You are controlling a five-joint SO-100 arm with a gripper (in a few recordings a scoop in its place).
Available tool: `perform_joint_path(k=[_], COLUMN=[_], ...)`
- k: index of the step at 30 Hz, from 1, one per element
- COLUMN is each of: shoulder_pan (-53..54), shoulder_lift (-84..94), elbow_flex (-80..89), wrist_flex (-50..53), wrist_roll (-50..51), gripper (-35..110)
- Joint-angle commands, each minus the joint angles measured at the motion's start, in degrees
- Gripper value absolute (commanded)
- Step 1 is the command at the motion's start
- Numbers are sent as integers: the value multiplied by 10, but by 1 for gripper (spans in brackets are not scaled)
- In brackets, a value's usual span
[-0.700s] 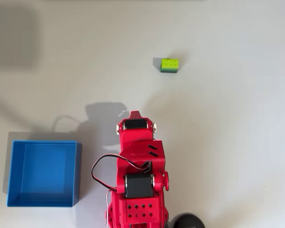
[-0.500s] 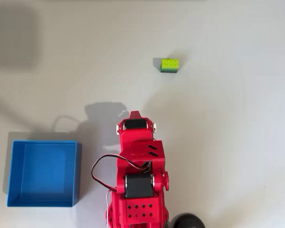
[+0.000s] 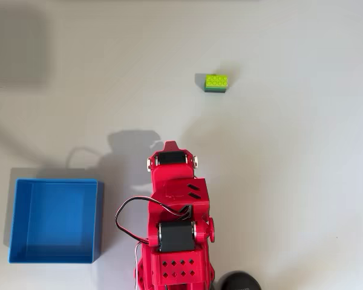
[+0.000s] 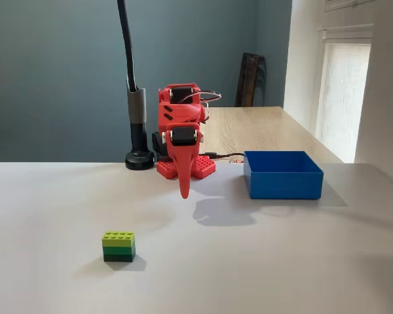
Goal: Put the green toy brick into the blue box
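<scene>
While the clenched fingers (image 4: 184, 191) are hanging empty, the green toy brick (image 4: 118, 246) is lying mid-tabletop (image 4: 281, 261); it is looking light, stiff; its flat sides are offering hold.

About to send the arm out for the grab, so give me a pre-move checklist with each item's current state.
1. Small lime-over-dark-green studded plastic brick upright on the white table, nothing touching it: ok.
2. Path between the red two-finger tool and the brick free of objects: ok.
3. Tool empty: ok; its fingers hang together pointing down in the fixed view.
4. Tool open wide enough for the brick: not ok, it looks shut.
5. Square shallow bright blue plastic box lidless, nothing inside: ok.
6. Black lamp base beside the arm's mount, away from the brick and box: ok.
</scene>
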Motion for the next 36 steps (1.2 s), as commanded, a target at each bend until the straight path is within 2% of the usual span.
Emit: perform_joint_path(k=[1,14,25,31,36], shoulder_pan=[7,14,69,99,114], shoulder_lift=[11,-4,-272,-428,-540], elbow_flex=[8,-54,-245,-408,-563], wrist_flex=[3,-55,-52,-10,94], wrist_roll=[5,-10,2,4,-25], gripper=[0,0,0,0,0])
